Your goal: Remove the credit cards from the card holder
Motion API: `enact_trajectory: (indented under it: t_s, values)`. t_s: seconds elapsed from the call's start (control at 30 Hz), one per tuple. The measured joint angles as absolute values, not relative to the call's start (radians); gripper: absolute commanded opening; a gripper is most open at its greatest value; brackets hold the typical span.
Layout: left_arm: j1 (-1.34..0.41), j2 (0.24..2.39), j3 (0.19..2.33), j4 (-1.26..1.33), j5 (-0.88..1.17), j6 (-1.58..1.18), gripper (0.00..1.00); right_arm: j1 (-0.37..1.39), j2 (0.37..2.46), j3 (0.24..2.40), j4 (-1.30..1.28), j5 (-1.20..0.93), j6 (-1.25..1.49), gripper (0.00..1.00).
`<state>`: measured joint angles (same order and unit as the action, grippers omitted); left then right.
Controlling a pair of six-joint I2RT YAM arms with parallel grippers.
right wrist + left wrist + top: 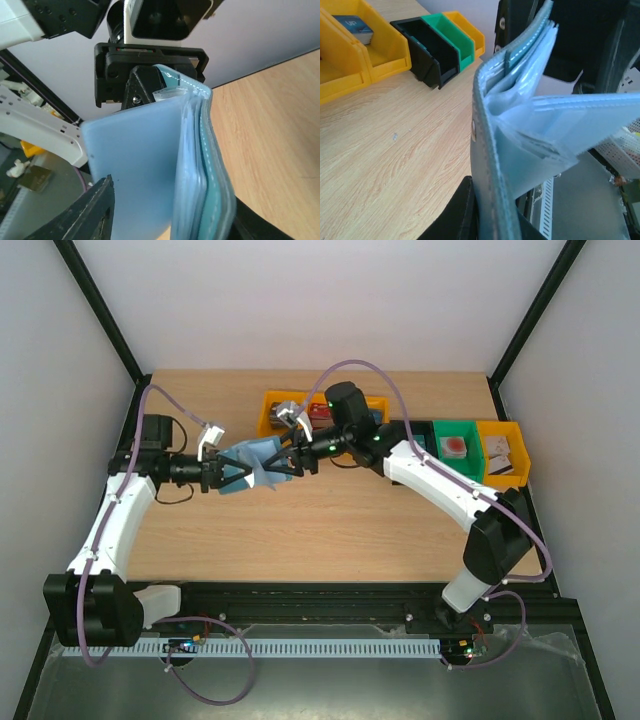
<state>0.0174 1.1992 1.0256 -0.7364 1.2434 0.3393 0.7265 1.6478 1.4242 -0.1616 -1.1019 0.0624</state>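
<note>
Blue card holder (248, 456) in mid-air over worktop (330, 530) left-centre, long axis left-right, left end effector (224, 478) clamped on spine end, right end effector (280, 464) straddling it, not gripping, splayed leaves (545, 55) seen in wrist views

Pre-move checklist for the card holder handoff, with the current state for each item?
1. Grip of left gripper on card holder: ok, shut on its folded edge.
2. Grip of right gripper on the holder: none. Its jaws flank the pages, but are open.
3. Holder opened: ok, pages fanned apart.
4. Credit card exposed to pinch: cannot tell, only bluish sleeves show.
5. Holder clear of table: ok, held in the air between both arms.
</note>
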Motion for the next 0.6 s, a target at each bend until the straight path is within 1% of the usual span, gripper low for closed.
enact_trajectory:
  t_s: [0.23, 0.27, 0.33, 0.43, 0.5, 0.6]
  values:
    - [0.022, 1.199, 1.033, -0.824, 1.28, 0.453, 0.02, 0.669, 1.601, 1.424, -0.234, -1.127, -0.003, 0.5]
    - [0.022, 1.199, 1.034, -0.834, 1.284, 0.466, 0.02, 0.661, 1.599, 1.424, -0.249, -1.126, -0.016, 0.47]
    - [0.023, 1.199, 1.034, -0.849, 1.288, 0.484, 0.02, 0.654, 1.599, 1.424, -0.272, -1.121, -0.031, 0.38]
    - [0.023, 1.199, 1.035, -0.863, 1.294, 0.503, 0.02, 0.653, 1.599, 1.422, -0.296, -1.108, -0.041, 0.32]
    - [0.023, 1.199, 1.035, -0.868, 1.295, 0.51, 0.02, 0.653, 1.599, 1.422, -0.306, -1.105, -0.038, 0.32]
    - [0.023, 1.199, 1.035, -0.876, 1.295, 0.516, 0.02, 0.655, 1.599, 1.42, -0.302, -1.103, -0.026, 0.37]
